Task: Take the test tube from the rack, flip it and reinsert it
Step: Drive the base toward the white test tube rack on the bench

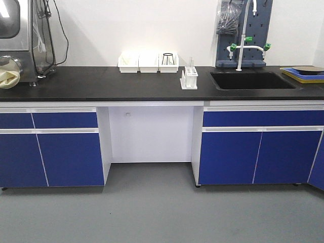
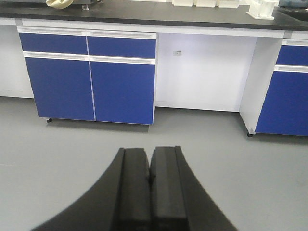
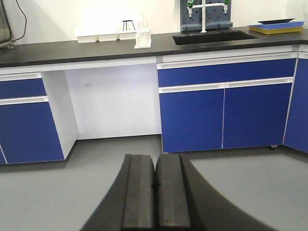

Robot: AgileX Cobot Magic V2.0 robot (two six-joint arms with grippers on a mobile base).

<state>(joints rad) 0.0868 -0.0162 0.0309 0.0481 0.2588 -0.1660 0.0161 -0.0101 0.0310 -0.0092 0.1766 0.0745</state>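
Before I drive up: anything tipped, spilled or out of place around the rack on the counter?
Nothing stands out. The rack stands upright on the black counter beside the sink, the test tube upright in it. No spill shows. The left claw and right claw are shut, empty.

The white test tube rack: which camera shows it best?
The exterior front-facing view: the rack stands whole, nearer mid-picture. The right wrist view shows it whole but high up; the left wrist view crops it.

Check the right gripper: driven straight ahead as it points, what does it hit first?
The right gripper has free space over the floor first, then probably the blue cabinet at its edge beside the open recess. Depth is unclear.
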